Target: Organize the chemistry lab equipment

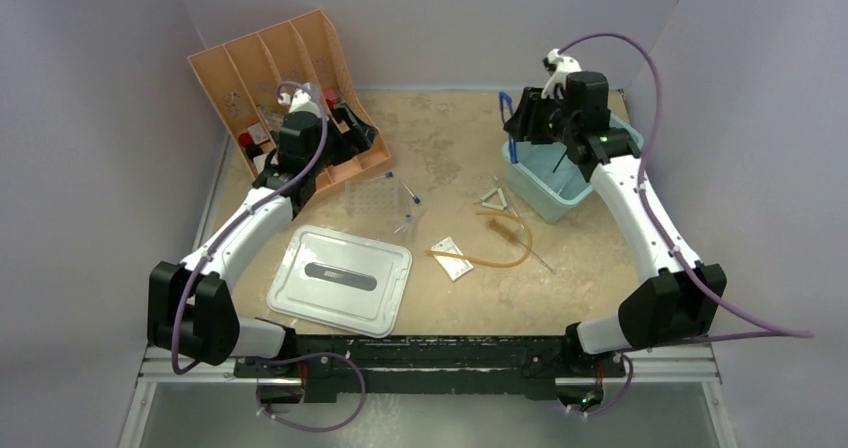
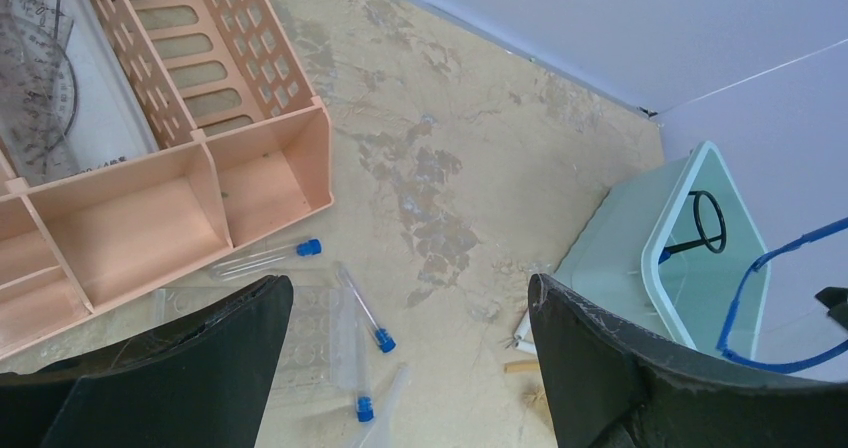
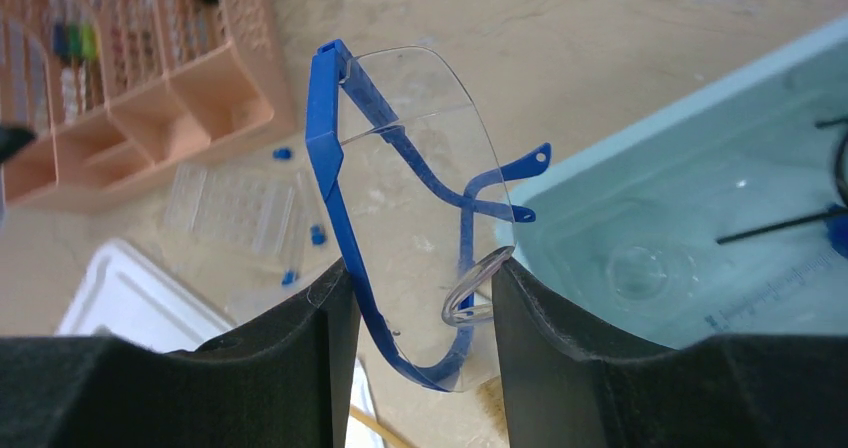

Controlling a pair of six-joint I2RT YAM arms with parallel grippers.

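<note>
The right end effector (image 3: pixel 422 268) is closed partway on the blue safety glasses (image 3: pixel 410 198), up over the teal bin (image 1: pixel 545 200) near the far right corner of the table (image 1: pixel 440 148). The left end effector (image 2: pixel 410 288) is wide open, holding nothing, above the blue-capped tubes (image 2: pixel 365 308).

Left arm (image 1: pixel 250 223): elbow at 8 o'clock, forearm reaching toward 1 o'clock. Left gripper (image 2: pixel 410 308): jaws spread wide, nothing between them.
Right arm (image 1: pixel 630 198): elbow at 4 o'clock, forearm reaching toward 11 o'clock. Right gripper (image 3: pixel 420 273): clamped on blue safety glasses (image 3: pixel 325 138).
</note>
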